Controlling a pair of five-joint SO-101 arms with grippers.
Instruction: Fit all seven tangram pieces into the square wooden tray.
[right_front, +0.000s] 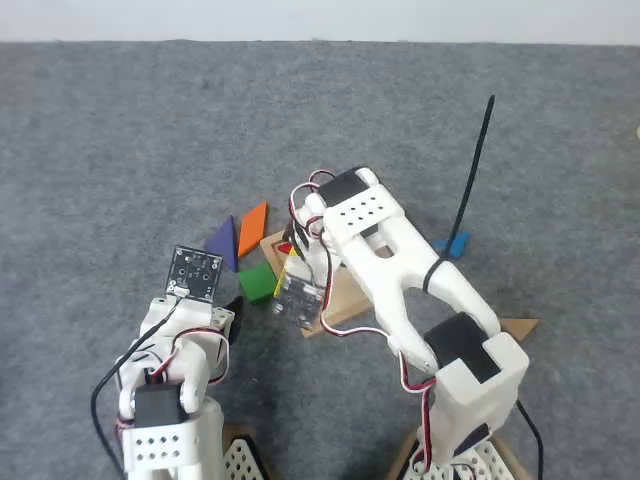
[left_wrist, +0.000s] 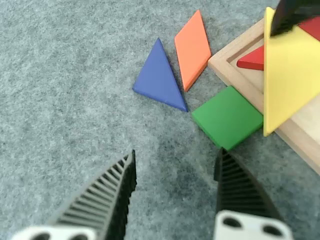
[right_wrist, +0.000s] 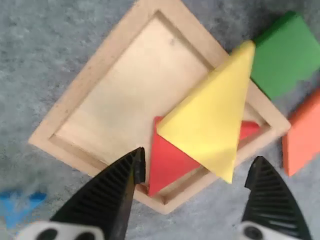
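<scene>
The square wooden tray (right_front: 345, 292) (left_wrist: 227, 62) (right_wrist: 125, 85) holds a red triangle (left_wrist: 252, 59) (right_wrist: 170, 162) in one corner. A large yellow triangle (left_wrist: 290, 70) (right_wrist: 210, 115) lies tilted over the red one and juts past the tray rim. My right gripper (right_front: 288, 252) (right_wrist: 197, 162) hangs over it, open, its fingers wide of the piece. On the mat beside the tray lie a green square (right_front: 257, 281) (left_wrist: 227, 117) (right_wrist: 285, 55), a purple-blue triangle (right_front: 224, 243) (left_wrist: 159, 77) and an orange parallelogram (right_front: 253, 227) (left_wrist: 192, 47). My left gripper (right_front: 235, 308) (left_wrist: 177, 154) is open and empty, just short of the green square.
A small blue piece (right_front: 455, 244) (right_wrist: 20, 205) lies on the mat on the tray's far side from the other loose pieces. A tan triangle (right_front: 520, 326) sits by the right arm. A black cable (right_front: 478, 165) rises behind that arm. Grey mat stretches wide to the left and back.
</scene>
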